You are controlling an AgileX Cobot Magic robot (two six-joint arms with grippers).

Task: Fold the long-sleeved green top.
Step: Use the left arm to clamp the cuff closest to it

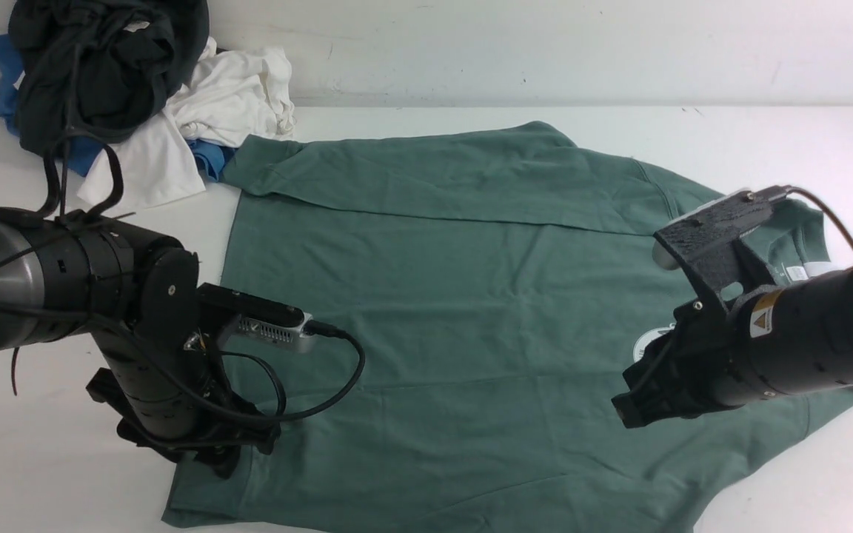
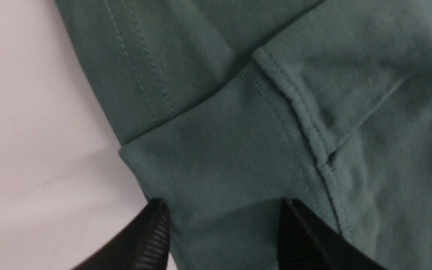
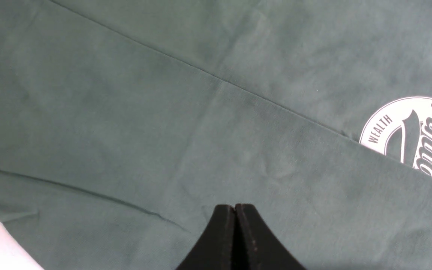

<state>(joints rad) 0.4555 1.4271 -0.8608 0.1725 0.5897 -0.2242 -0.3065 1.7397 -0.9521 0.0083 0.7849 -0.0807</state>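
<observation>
The green long-sleeved top (image 1: 456, 296) lies spread flat on the white table (image 1: 41, 444), both sleeves folded in over the body. My left gripper (image 1: 228, 460) is low over the top's near left corner. In the left wrist view it (image 2: 223, 204) is open, and the ribbed sleeve cuff (image 2: 216, 150) lies between the fingertips (image 2: 156, 225). My right gripper (image 1: 623, 413) hovers over the right part of the top. In the right wrist view it (image 3: 234, 207) is shut and empty above flat green cloth (image 3: 163, 123), near a white round logo (image 3: 414, 135).
A pile of black, white and blue clothes (image 1: 130, 96) sits at the table's back left corner, touching the top's far left corner. A white wall (image 1: 545, 44) runs along the back. Bare table shows to the left and at the far right (image 1: 804, 141).
</observation>
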